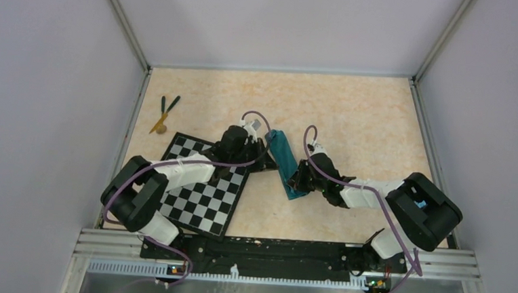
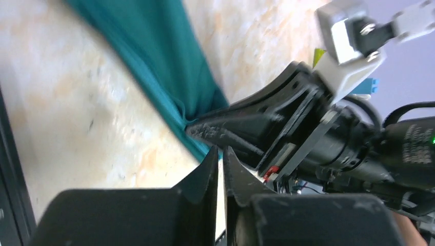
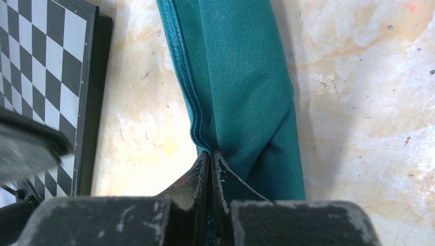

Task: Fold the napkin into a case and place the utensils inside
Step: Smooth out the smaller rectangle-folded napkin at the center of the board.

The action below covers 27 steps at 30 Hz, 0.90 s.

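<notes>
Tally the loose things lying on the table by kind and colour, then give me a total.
teal napkin: 1
checkerboard: 1
dark green utensils: 2
Total: 4

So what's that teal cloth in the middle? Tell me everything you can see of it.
The napkin is soft, plain teal-green woven cloth with a stitched hem, folded lengthwise into a narrow layered strip. It lies slantwise on the beige table, just right of the checkerboard. The right gripper has its jaws shut on its layered edge, close to the near end.
</notes>
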### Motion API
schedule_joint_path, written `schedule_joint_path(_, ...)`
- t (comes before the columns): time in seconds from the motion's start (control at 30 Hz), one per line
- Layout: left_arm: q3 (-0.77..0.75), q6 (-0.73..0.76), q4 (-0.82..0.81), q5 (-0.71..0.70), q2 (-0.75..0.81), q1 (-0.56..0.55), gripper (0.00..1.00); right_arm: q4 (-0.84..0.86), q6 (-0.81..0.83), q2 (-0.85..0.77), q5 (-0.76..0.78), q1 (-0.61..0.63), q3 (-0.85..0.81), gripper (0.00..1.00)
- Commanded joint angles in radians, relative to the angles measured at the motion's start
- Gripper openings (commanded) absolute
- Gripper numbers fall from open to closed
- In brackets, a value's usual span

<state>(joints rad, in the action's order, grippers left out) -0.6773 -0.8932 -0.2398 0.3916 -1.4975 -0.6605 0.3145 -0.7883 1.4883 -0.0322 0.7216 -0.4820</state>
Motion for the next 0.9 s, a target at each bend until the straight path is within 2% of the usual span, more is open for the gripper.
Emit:
schedule_joint_path(0.0, -0.163, 0.071, -0.006, 0.115, -0.114, 0.032, 0.06, -0.105, 0.050, 0.021, 0.035, -0.011, 0.020, 0.00)
schedule_joint_path(0.07, -0.241, 0.072, -0.007, 0.147, -0.210, 0.036, 0.00, -0.116, 0.052, 0.013, 0.036, -0.011, 0.015, 0.00)
schedule_joint_path(0.2, -0.359, 0.111, 0.058, 0.101, -0.317, 0.036, 0.00, -0.139, 0.063, -0.004, 0.037, -0.012, 0.003, 0.00)
schedule_joint_path(0.63, -0.382, 0.161, 0.063, 0.022, -0.454, 0.072, 0.00, -0.159, 0.082, -0.024, 0.035, -0.012, -0.015, 0.00)
schedule_joint_path(0.73, -0.407, 0.190, 0.113, 0.005, -0.499, 0.081, 0.00, -0.203, 0.103, -0.055, 0.018, -0.011, -0.035, 0.08)
schedule_joint_path(0.87, -0.371, 0.215, 0.123, -0.022, -0.484, 0.093, 0.00, -0.283, 0.156, -0.171, -0.021, -0.019, -0.085, 0.35)
